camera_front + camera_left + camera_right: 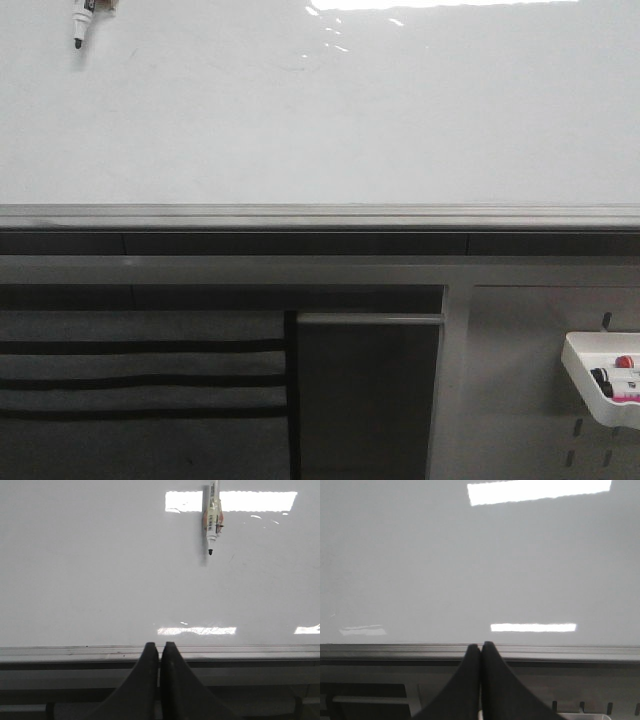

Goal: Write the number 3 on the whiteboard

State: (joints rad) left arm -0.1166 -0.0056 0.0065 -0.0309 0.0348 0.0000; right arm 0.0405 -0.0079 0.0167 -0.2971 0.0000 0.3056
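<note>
Both tools, left (159, 652) and right (480, 652), sit pressed together, empty; we risk missing the hanging black-tipped marker (213, 517), leaving the glossy white whiteboard (330, 120) blank.

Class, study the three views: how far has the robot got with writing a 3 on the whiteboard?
Nothing looks done: the whiteboard shows no digit, only glare. Nothing is in hand either: the left gripper and the right gripper are both shut and empty, low by the board's rail. A marker hangs on the board, tip down, untouched. Everything is left: taking the marker and drawing the 3.
</note>
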